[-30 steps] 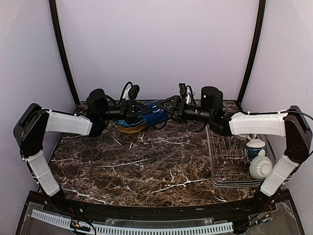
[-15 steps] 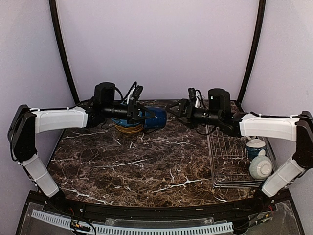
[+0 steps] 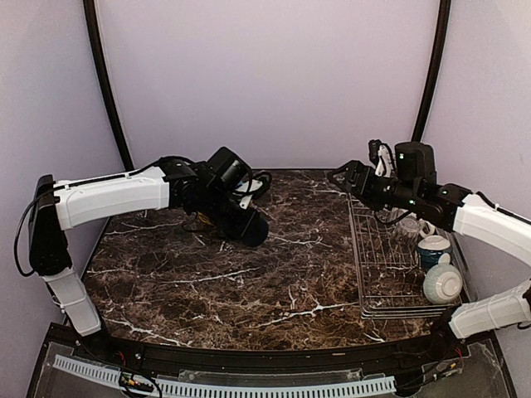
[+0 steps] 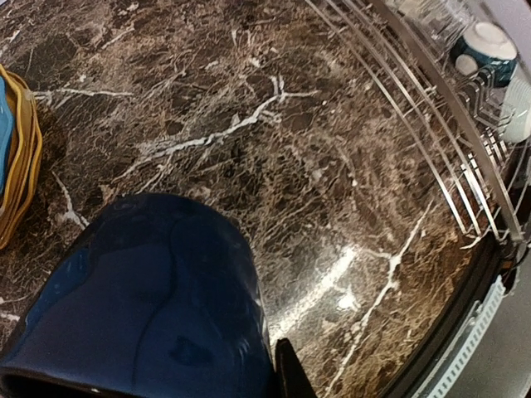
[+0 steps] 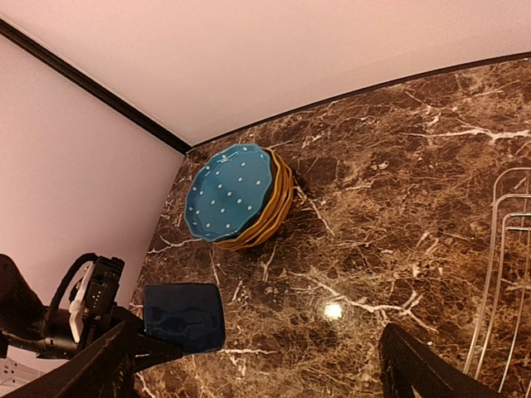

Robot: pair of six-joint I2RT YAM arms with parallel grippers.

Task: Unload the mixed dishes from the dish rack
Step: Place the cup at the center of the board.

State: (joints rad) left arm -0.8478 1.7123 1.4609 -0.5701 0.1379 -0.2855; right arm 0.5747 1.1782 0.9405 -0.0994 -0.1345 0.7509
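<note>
The dark blue glazed cup (image 3: 249, 226) hangs tipped on its side in the left gripper (image 3: 241, 219), whose fingers are pressed in on it. It is above the middle-left of the brown marble table (image 3: 249, 290) and seems to be off the surface. It looks like stiff, glossy ceramic: fairly heavy, slick under the pads, and apt to chip if dropped, so it wants setting down gently, base first. Exactly where the fingers bite I cannot tell.

Behind it at the far left sits a stack of plates, a blue white-dotted plate (image 5: 232, 195) on top of yellow plates (image 5: 280, 209); that is the nearest edge to avoid. The bare marble toward the centre and near side gives ample room.

Well to the right, the right gripper (image 3: 340, 177) hovers empty with jaws spread wide over the far-left corner of the silver wire dish rack (image 3: 386, 265), where a pale teal-and-white bowl (image 3: 441, 284) waits at the near right.
</note>
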